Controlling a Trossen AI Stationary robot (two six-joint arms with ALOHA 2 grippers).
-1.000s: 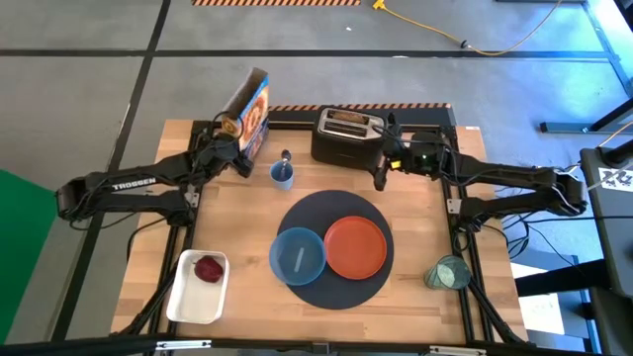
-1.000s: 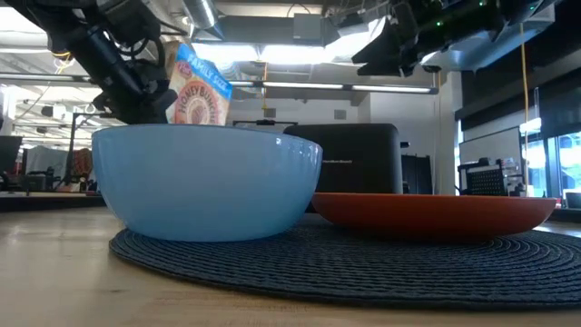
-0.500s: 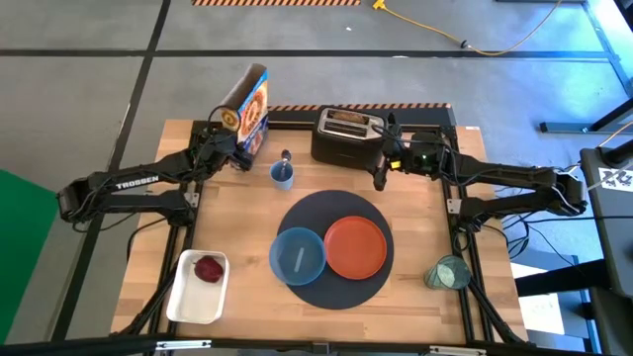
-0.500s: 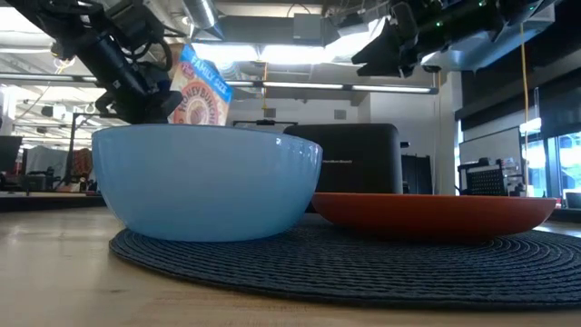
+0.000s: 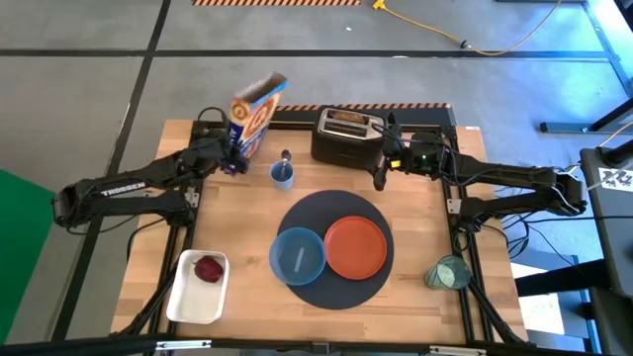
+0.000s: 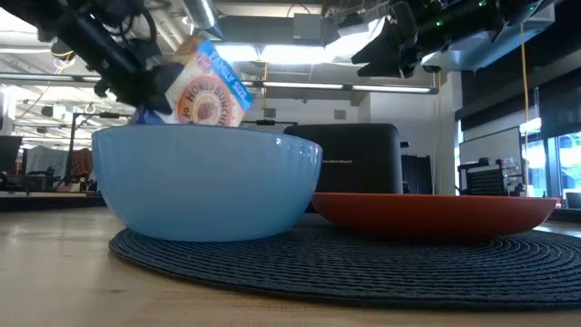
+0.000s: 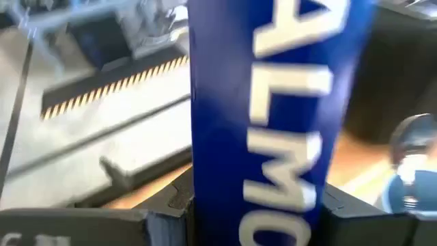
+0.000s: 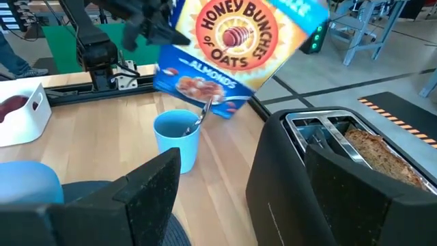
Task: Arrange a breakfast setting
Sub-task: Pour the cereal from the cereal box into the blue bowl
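The cereal box [image 5: 256,111] is clamped by its narrow blue edge between the fingers of the left gripper [image 5: 233,150], which are closed partway onto it; in the left wrist view the blue spine [image 7: 273,116] fills the gap between the two dark fingers. The box is held clear of the table at the far left, tilted with its top leaning toward the toaster [image 5: 346,135]. Just to its right stands a small blue cup [image 5: 283,176] with the metal spoon [image 8: 202,117] in it.

The step in hand is judged to be bringing the box to the right gripper to hand it over. The blue bowl sits on the near left part of the dark round placemat [image 5: 336,208], touching or almost touching the orange plate [image 5: 356,246] to its right. For a clean carry, the box is best lifted a little higher before being swung to the right, so that the cup and spoon are passed over and not clipped. The grip is near the lower end of the box, so slow wrist turns are advised to stop it slipping.

The right gripper [image 5: 380,176] hangs with fingers wide apart and empty beside the toaster, where the toast slice [image 8: 381,154] sits in a slot. The teal glass [image 5: 447,273] lies at the near right edge; the red fruit [image 5: 208,269] rests in the white tray [image 5: 181,302] at the near left.
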